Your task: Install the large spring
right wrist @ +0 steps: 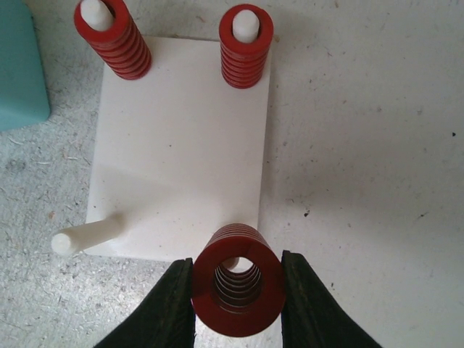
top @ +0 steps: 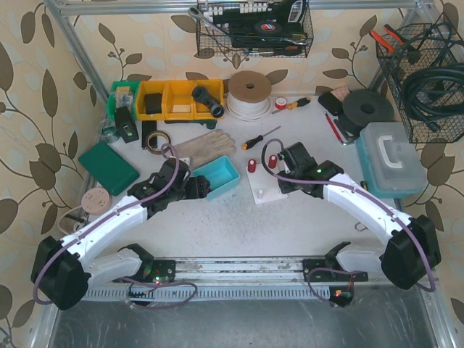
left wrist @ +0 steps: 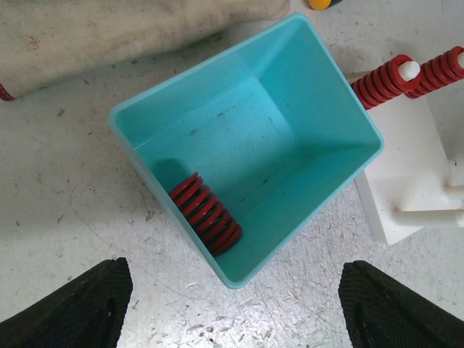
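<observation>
Two seated springs [right wrist: 246, 47] occupy base plate [right wrist: 181, 145] pegs; right gripper [right wrist: 238, 286] clamps a third spring [right wrist: 233, 243] (left gripper [left wrist: 232, 304] spread wide).

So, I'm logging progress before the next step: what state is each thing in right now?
left gripper: open, empty
right gripper: shut on the held spring
loose spring: lying on its side in the teal bin
far-left spring: seated on its peg
far-right spring: seated on its peg
near-left peg: bare

Work glove [top: 204, 147], yellow bins [top: 179, 101], white cable spool [top: 249, 90], green case [top: 109, 167]
</observation>
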